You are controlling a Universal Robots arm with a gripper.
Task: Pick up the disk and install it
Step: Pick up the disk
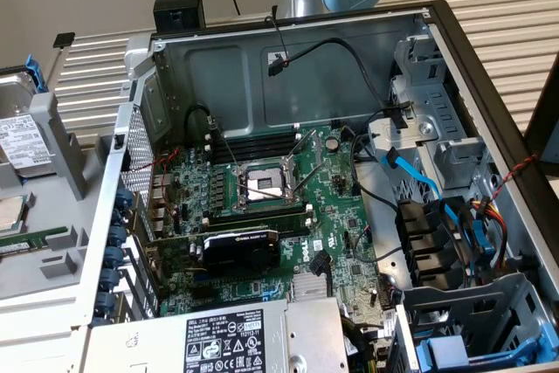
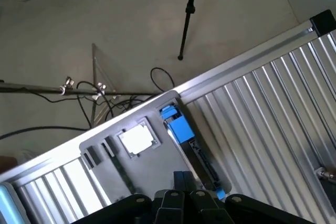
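Here the closed gripper [image 2: 181, 184] hangs near the upright disk [image 2: 180, 128].

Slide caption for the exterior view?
Open computer case, motherboard exposed; the disk sits in a grey tray at the exterior view's left.

We see a ribbed metal table [image 1: 502, 19], slats running across it. Directly on it sits an open PC case [image 1: 262, 85], which takes up the centre and right of the exterior view. At that view's left, just beside the case, a grey plastic fixture [image 1: 39, 299] also rests on the slats. In the wrist view it sits right at the table's edge rail. In its slots: the disk [image 1: 19, 141] propped on edge, a square processor chip [image 1: 7, 211], and a green memory stick [image 1: 31, 242] standing on edge.
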